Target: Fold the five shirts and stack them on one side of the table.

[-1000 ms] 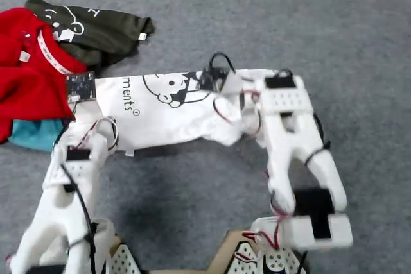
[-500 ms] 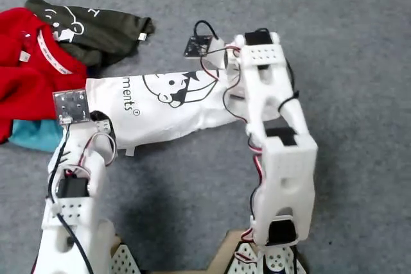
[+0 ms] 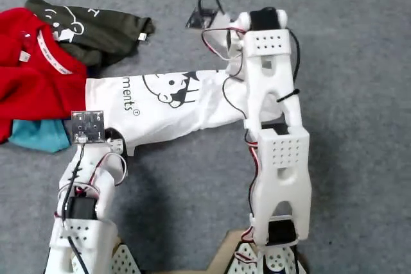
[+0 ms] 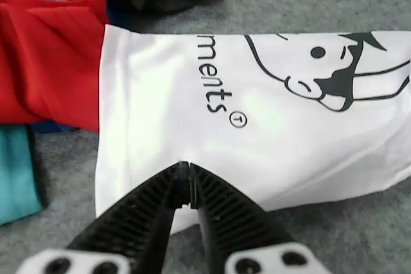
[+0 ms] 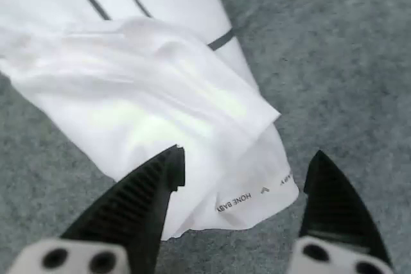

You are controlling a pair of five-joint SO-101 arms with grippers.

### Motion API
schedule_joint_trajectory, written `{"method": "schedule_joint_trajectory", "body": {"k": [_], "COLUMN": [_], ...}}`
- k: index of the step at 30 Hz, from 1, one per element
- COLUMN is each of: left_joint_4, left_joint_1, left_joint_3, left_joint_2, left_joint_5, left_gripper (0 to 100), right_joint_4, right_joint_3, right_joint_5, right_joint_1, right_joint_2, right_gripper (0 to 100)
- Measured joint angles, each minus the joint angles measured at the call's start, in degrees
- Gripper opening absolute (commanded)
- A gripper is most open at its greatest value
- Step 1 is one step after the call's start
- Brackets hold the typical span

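Observation:
A white shirt (image 3: 173, 104) with a black cartoon print lies folded into a long strip across the middle of the table. My left gripper (image 4: 184, 174) is shut, its tips just over the strip's near left corner (image 3: 115, 140); I cannot tell whether fabric is pinched. My right gripper (image 5: 241, 171) is open above the strip's right end (image 5: 192, 113), where a printed hem shows. In the high view the right arm (image 3: 266, 49) stretches over that end and hides its fingers. A red shirt (image 3: 32, 68), a dark olive shirt (image 3: 96, 27) and a teal shirt (image 3: 35, 134) lie bunched at the far left.
Grey cloth covers the table (image 3: 347, 62), with free room to the right and along the near side. The red shirt (image 4: 45, 56) touches the white strip's left end. Both arm bases stand at the near edge.
The right arm swung from the near side out over the shirt's right end, which now lies folded over toward the print. The left arm drew back toward the near edge.

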Motion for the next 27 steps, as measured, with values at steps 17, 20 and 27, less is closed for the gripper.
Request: {"method": "schedule_joint_trajectory", "body": {"k": [17, 20, 27], "left_joint_4": [36.9, 37.8, 37.9], "left_joint_1": [0.3, 0.3, 0.3], "left_joint_3": [0.0, 0.0, 0.0], "left_joint_2": [-15.2, -15.2, -15.2], "left_joint_5": [0.0, 0.0, 0.0], "left_gripper": [3, 3, 3], "right_joint_4": [0.3, 0.3, 0.3], "right_joint_3": [-2.5, -2.5, -2.5], "right_joint_5": [-20.8, -20.8, -20.8], "right_joint_1": [5.4, 5.4, 5.4], "right_joint_2": [0.0, 0.0, 0.0], "right_gripper": [1.8, 1.8, 1.8]}}
